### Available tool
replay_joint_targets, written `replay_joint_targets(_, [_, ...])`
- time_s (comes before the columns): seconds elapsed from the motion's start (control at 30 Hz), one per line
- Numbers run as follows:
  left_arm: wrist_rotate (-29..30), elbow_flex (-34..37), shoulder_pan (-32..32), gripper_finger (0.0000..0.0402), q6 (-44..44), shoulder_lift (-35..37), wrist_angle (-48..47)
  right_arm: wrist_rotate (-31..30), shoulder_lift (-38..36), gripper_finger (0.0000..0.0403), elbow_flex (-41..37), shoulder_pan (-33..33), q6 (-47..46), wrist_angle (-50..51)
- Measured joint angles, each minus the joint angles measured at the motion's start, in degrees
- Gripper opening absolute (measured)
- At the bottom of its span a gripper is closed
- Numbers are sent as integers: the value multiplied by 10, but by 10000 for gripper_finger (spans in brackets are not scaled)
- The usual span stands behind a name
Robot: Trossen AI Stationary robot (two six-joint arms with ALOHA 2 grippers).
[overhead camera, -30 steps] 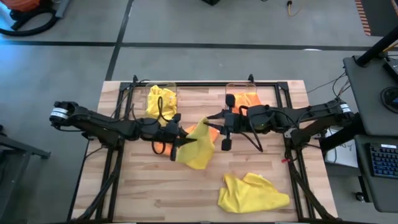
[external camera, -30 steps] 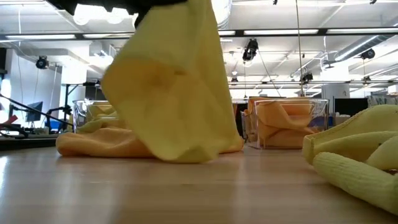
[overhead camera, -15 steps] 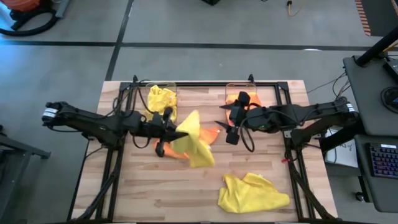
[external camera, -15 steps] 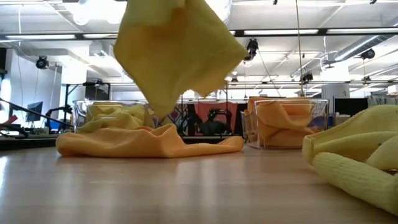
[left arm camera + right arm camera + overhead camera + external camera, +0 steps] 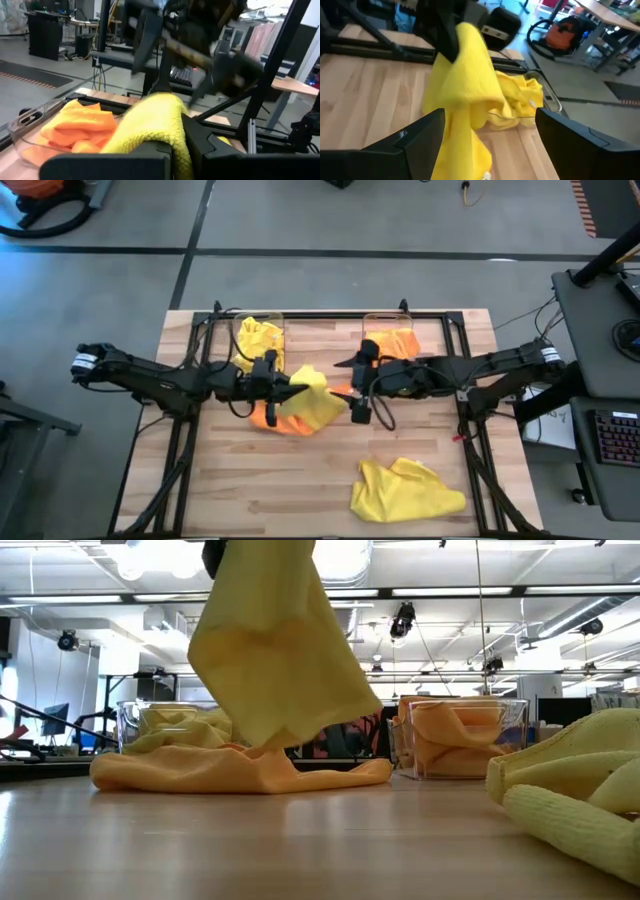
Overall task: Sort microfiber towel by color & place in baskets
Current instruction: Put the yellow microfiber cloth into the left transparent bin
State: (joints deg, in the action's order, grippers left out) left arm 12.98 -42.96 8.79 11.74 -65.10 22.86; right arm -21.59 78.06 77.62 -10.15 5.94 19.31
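A yellow microfiber towel point(image 5: 315, 402) hangs over the middle of the table from my left gripper point(image 5: 288, 392), which points level toward the table's right and is shut on it. Under it an orange towel point(image 5: 230, 770) lies flat on the wood. My right gripper point(image 5: 354, 386) faces the hanging towel from the right with its fingers point(image 5: 415, 142) wide open, one on either side of the towel point(image 5: 465, 85); I see no touch. At the far edge stand two clear baskets, the left one point(image 5: 258, 340) with yellow towels and the right one point(image 5: 395, 340) with orange. My left gripper pinches a bunched upper fold of the yellow towel point(image 5: 165, 125) between its two fingers, coming level from the table's left. The towel hangs below the fingers, slack and clear of the table, with its lower end point(image 5: 265, 745) just over the orange towel.
Another yellow towel point(image 5: 405, 490) lies crumpled near the table's front right. A black metal frame point(image 5: 330, 315) runs along the far edge behind the baskets. Bare wood point(image 5: 250, 480) lies at the front left.
My left gripper has risen and drawn back toward the table's left with the yellow towel, whose lower end has come up off the table and swung. My right gripper has pulled away from the towel, then tipped downward and come back toward it.
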Motion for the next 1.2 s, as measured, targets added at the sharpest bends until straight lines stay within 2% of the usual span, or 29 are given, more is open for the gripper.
replay_joint_targets(0.1, [0, 0, 0, 0, 1, -14, 17, 23, 28, 306, 0, 1, 19, -28])
replay_joint_targets(0.27, [0, -4, 0, 0, -2, -29, 31, 25, 57, 305, 0, 2, 41, -57])
replay_joint_targets(0.4, [-13, -4, 0, 0, -7, -30, 43, 25, 79, 285, -1, 5, 51, -80])
replay_joint_targets(0.5, [-15, -4, 0, 0, -4, -28, 44, 27, 86, 237, -1, 5, 60, -101])
replay_joint_targets(0.63, [-15, -4, 0, 15, -7, -23, 45, 52, 87, 128, -1, 6, 60, -103])
replay_joint_targets(0.73, [-22, -4, 0, 45, -19, -23, 43, 62, 87, 36, -1, 6, 69, -103])
replay_joint_targets(0.77, [-32, -4, 0, 59, -22, -23, 43, 64, 87, 25, -1, 7, 70, -103])
replay_joint_targets(0.87, [-53, -4, 0, 109, -29, -14, 29, 66, 86, 14, -1, 7, 67, -96])
replay_joint_targets(1.03, [-56, -4, 0, 195, -57, 34, -52, 64, 77, 11, 0, 7, 66, -58])
replay_joint_targets(1.2, [-52, -9, 0, 239, -79, 91, -146, 25, 71, 10, 0, 7, 65, -29])
